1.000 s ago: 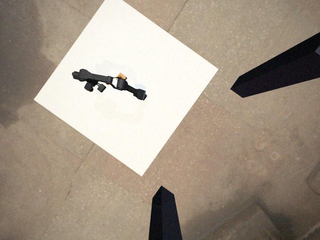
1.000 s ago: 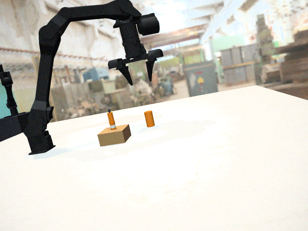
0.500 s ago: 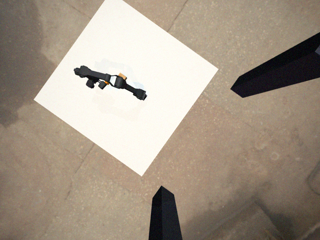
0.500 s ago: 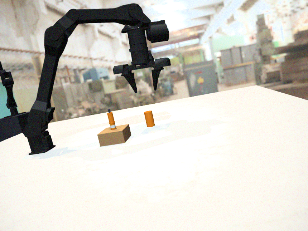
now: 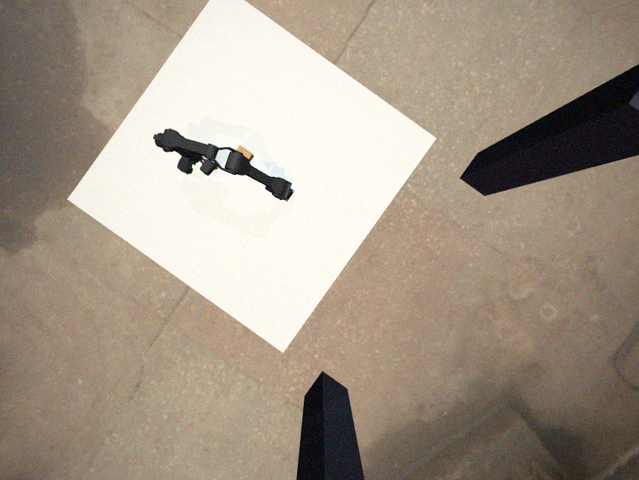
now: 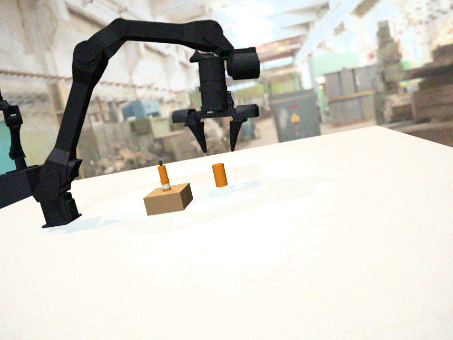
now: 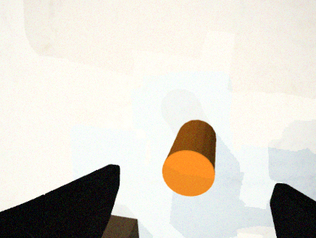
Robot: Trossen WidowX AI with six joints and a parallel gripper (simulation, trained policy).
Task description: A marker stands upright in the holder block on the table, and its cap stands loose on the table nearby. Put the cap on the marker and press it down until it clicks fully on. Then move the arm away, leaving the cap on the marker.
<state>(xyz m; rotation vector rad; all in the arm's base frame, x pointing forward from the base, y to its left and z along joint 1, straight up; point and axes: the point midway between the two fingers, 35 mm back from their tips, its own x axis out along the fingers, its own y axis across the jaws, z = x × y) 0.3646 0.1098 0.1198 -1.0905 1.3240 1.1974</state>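
Closest to the wrist camera, the claw stood well open, its fingers apart and with nothing between them. It hung above the cap, the tips clear of it.

At the far left of the exterior view, part of a second black arm rose by a dark beam. Next came the working arm, its foot on the surface, its upper links arching over the things below. To the right of its foot sat the brown holder block, the upright marker in it, uncapped, dark tip upward. This pair stood between the foot and the cap. Further right, the orange cap stood upright on the surface, apart from the block; from the top, the small orange piece beside the arm was the holder block.

The surface was a pale square, with faint bluish and beige patches around the arm. Past it spread a brownish, cracked floor, with one dark bar below and another dark post to the right. Behind, the blurred hall held a blue box at left and a grey cabinet at right.

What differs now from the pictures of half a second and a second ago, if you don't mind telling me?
The gripper has come lower, closer above the cap; it remains open, with nothing grasped or released. The cap still stands on the table, and the marker is still uncapped in the holder block.
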